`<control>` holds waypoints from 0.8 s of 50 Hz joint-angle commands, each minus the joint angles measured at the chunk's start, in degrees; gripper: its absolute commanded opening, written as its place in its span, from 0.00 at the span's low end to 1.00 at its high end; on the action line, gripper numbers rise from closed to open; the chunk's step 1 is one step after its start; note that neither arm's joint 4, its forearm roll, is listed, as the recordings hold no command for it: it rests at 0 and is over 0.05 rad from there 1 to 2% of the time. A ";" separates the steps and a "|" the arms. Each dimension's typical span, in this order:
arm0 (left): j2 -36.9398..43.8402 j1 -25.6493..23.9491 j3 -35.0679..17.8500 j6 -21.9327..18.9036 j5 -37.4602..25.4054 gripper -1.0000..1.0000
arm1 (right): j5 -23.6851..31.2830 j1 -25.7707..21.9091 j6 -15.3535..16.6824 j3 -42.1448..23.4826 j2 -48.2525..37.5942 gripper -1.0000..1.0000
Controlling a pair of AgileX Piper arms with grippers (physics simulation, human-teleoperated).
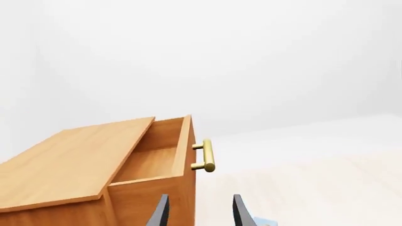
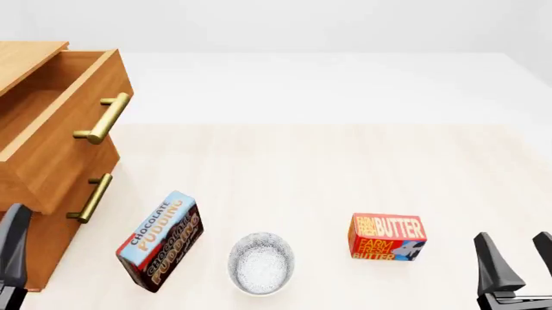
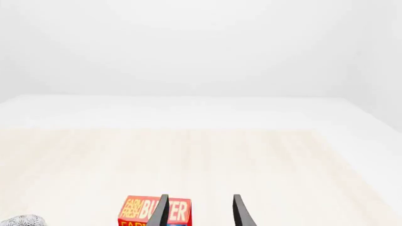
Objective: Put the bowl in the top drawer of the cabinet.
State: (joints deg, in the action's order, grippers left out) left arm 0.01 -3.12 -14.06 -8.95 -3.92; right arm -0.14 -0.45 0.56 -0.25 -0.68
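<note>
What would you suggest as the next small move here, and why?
Probably bring the open left gripper across and down over the bowl. The top drawer already stands pulled out, the bowl sits untouched on the table, and both grippers are empty.

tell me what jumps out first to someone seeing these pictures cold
The cabinet at the table's far left grabs the eye, its top drawer pulled open and showing nothing inside. Next come the three things in a row near the front edge: a chocolate pudding box, the patterned bowl beside it, and a red butter box further right. Both hands, left hand and right hand, sit open and hold nothing.
</note>
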 commanded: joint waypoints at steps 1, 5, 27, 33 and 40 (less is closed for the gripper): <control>0.00 -1.85 -5.14 -4.30 -3.83 1.00 | 0.00 0.00 0.01 0.00 0.00 1.00; 0.00 -2.34 -7.22 -4.80 -5.59 1.00 | 0.00 -0.01 0.01 0.00 0.00 1.00; 0.43 -5.29 -19.45 -11.73 -13.58 1.00 | 0.00 0.00 0.01 0.00 0.00 1.00; 3.23 -4.85 -21.88 -12.67 -12.94 1.00 | 0.00 -0.01 0.00 0.00 0.00 1.00; 7.13 -6.25 -25.46 -11.39 -13.12 1.00 | 0.00 -0.01 0.00 0.00 0.01 1.00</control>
State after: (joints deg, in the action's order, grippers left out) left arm 3.39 -8.40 -34.87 -20.22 -16.40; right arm -0.14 -0.46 0.57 -0.25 -0.67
